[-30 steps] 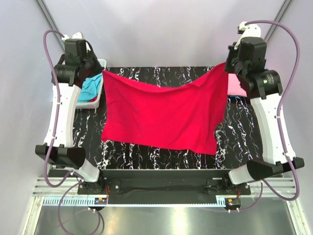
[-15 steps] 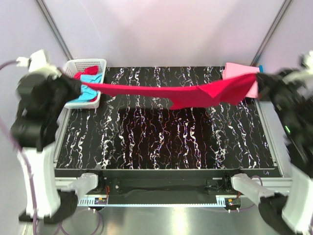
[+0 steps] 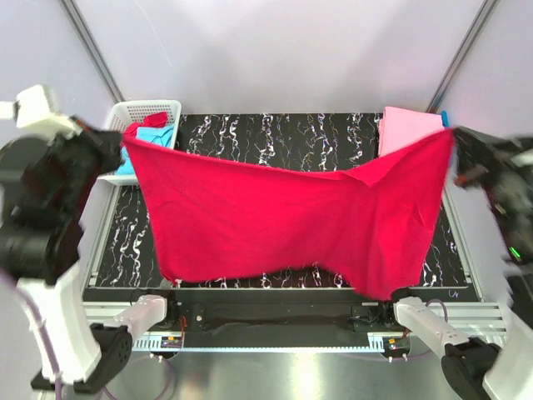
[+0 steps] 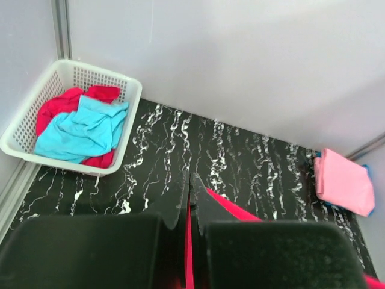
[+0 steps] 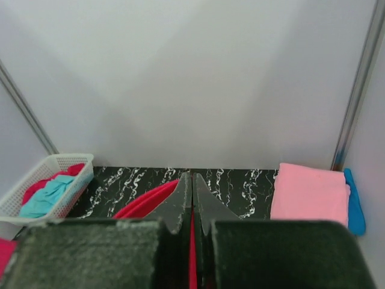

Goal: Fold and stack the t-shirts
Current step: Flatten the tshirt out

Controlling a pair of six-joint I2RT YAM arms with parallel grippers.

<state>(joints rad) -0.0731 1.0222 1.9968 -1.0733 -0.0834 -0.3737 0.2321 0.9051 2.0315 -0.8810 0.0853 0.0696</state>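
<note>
Left arm (image 3: 50,200): raised high at 9 o'clock, wrist level with the basket, blurred. Right arm (image 3: 500,187): raised likewise at 3 o'clock, also blurred, partly cut off by the frame edge.

Left gripper (image 3: 123,142): jaws together, clamped on one top corner of the red shirt (image 3: 283,217). Right gripper (image 3: 454,150): jaws together, clamped on the opposite top corner. In both wrist views, just a thin red strip pinched between dark wedge-shaped fingers (image 4: 174,208).

Red shirt: plain soft crimson cloth, stretched in the air between the two arms. Top edge sagging toward the middle. Hanging as a broad sheet above the surface (image 3: 275,133), lower hem uneven and reaching past the 6 o'clock edge in the top view. Sleeves and neckline impossible to make out.

Surface: glossy black with white marble veins, largely hidden behind the hanging cloth.

Basket (image 3: 158,107): white plastic lattice, at 10 o'clock, partly covered by the left arm in the top view. Inside, a crumpled turquoise shirt (image 4: 81,129) over red cloth (image 4: 57,108).

Pink shirt (image 3: 408,129): folded into a flat rectangle at 2 o'clock, lying on a blue cloth (image 5: 355,211) visible only as a narrow edge. Near side hidden behind the red shirt in the top view.
</note>
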